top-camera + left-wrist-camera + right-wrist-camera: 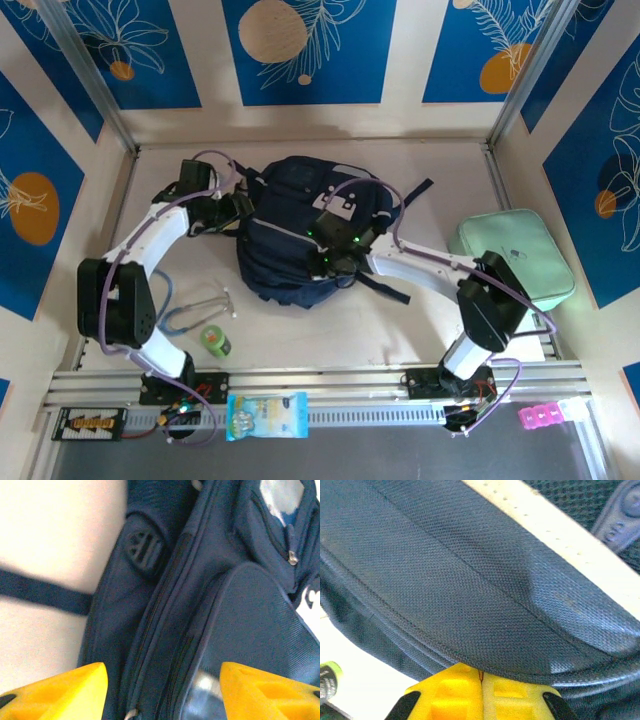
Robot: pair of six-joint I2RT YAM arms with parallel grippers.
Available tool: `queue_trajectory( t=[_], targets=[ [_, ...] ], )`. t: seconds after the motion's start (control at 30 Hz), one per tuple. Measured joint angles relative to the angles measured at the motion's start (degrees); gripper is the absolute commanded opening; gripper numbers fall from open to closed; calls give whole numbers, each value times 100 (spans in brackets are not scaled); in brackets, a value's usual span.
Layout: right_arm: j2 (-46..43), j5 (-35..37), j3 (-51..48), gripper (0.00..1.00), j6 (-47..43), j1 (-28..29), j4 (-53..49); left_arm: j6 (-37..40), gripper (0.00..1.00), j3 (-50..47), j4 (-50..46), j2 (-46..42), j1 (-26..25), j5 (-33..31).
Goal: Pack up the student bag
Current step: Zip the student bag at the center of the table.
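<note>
ITEM: student bag (280, 215) | FINISH: we record navy-blue woven fabric, a grey-white patch (338, 203) on the front, dark straps (418, 188) | POSE: lying flat, front face up, straps splayed outward | LOCATION: centre of the tabletop (400, 330), toward its far side | ZIPS: we cannot tell their state.

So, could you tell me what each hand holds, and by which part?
Left hand: open, nothing held. Right hand: shut against a panel edge of the backpack; any grip cannot be told.
</note>
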Motion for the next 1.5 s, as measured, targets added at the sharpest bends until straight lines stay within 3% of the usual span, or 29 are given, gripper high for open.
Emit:
queue_trajectory(
  t=[0.2,0.33,0.67,1.07,1.27,1.43,1.5],
  targets=[
    [737,-334,922,0,-4,37,234,-127,67,-367,-153,-841,31,-319],
    [885,-461,1069,0,-4,37,343,-422,67,-872,98,-1266,31,-20],
    [964,-612,1071,0,87,35,365,-1084,42,-1174,988,-813,0,1051],
    [1029,-634,1071,0,151,48,378,-1545,30,-1174,1158,-345,-74,1027],
    [1032,-343,1084,0,2,168,319,-1759,18,-1174,1412,-140,-111,1056],
    [1032,199,1123,0,-269,345,197,-1958,0,-1174,1449,-127,-136,999],
    [1025,439,1113,0,-369,404,155,-1978,0,-1174,1445,-127,-136,968]
  ],
)
